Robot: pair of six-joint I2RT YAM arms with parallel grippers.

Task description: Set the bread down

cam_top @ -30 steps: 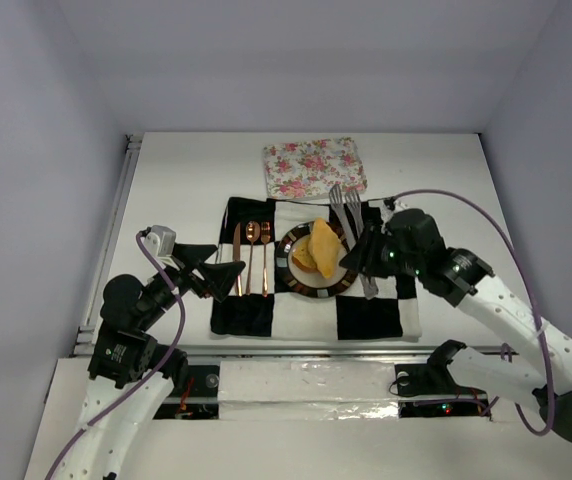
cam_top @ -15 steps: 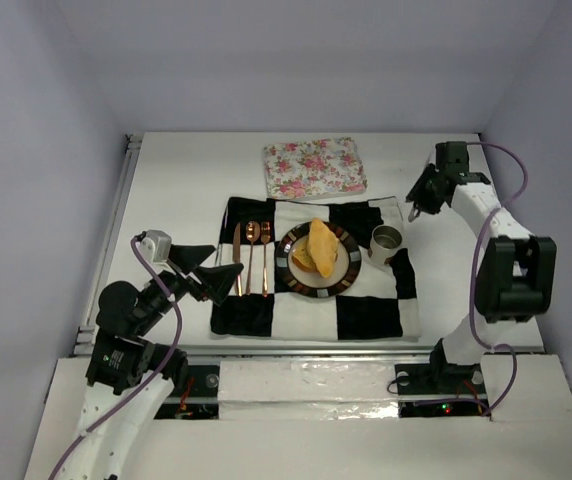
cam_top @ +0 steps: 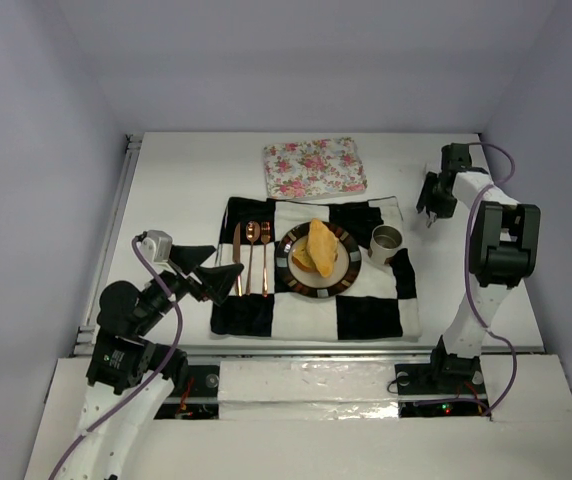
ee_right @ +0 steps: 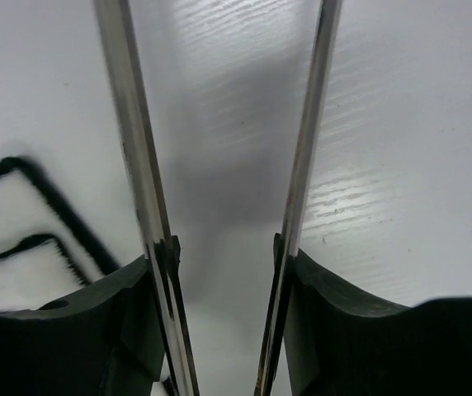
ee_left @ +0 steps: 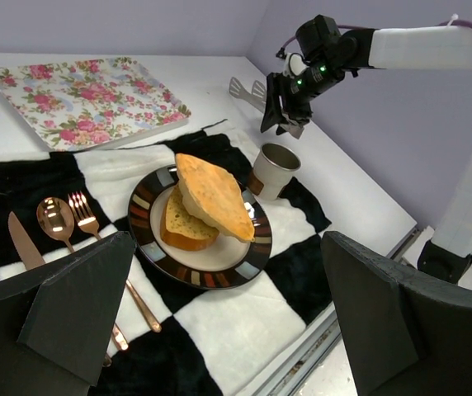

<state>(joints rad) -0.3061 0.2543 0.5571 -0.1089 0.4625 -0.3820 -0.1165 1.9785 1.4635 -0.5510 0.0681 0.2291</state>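
Note:
The bread lies on a striped-rim plate [cam_top: 288, 268] on the checked mat. The pale yellow slice [cam_top: 303, 261] lies flat, and the golden-orange piece [cam_top: 322, 246] leans across it. Both also show in the left wrist view, the slice [ee_left: 183, 228] under the orange piece [ee_left: 215, 196]. My left gripper [cam_top: 221, 276] is open and empty near the mat's left front corner; its fingers [ee_left: 71, 305] frame the plate. My right gripper [cam_top: 432, 196] is far right of the mat, over bare table, and holds metal tongs [ee_left: 246, 87] by their two arms [ee_right: 141, 181].
A metal cup [cam_top: 385, 240] stands on the mat right of the plate. A knife, spoon and fork [cam_top: 251, 258] lie left of the plate. A floral tray [cam_top: 314, 166] lies behind the mat. The table's front rail runs close to the mat.
My right arm has pulled away from the plate with the tongs, swinging to the table's far right, which uncovers the cup. The bread and my left gripper have not moved.

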